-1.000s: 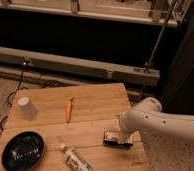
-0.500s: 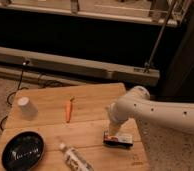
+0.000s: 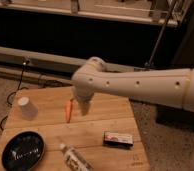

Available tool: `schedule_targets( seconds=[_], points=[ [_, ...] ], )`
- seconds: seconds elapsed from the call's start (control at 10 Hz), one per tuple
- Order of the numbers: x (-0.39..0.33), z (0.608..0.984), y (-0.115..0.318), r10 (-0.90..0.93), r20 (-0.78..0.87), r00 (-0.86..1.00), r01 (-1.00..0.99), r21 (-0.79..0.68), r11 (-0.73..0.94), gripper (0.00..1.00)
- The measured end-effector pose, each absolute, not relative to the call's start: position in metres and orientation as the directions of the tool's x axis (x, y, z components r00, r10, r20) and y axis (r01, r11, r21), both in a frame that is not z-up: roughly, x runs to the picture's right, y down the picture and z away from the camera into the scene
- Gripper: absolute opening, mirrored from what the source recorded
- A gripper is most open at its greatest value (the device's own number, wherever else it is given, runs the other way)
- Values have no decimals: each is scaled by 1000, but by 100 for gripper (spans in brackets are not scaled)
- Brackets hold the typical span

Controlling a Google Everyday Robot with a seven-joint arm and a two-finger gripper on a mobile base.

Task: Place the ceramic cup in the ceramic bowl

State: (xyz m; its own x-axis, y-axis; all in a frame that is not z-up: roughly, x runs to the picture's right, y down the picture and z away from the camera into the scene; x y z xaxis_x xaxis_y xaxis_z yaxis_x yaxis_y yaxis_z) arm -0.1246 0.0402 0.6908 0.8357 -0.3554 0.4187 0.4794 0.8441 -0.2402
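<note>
One gripper (image 3: 83, 106) hangs over far middle of wooden table (image 3: 105, 120), just right of carrot (image 3: 68, 110); jaws spread wide, gripping nothing. Ceramic cup (image 3: 26, 107) far left (well apart from gripper); ceramic bowl (image 3: 24, 150) near left.

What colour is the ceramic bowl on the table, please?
The ceramic bowl is glossy black, clearest in the camera view; the gripper hangs beside the carrot.

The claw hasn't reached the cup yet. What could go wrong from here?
The claw hangs open over the middle of the table, right beside the carrot; moving left toward the ceramic cup might knock the carrot.
The cup stands near the left edge, so a clumsy nudge could push it off.
The bottle lies close to the ceramic bowl, possibly crowding the drop.
</note>
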Motion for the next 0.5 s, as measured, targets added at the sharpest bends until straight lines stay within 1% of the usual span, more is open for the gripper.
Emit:
schedule_targets(
  seconds=[0.2,0.5],
  points=[
    [-194,684,13,-449,457,768,574,-179,799,80],
    [-262,680,-10,-535,483,693,653,-106,750,80]
  ],
)
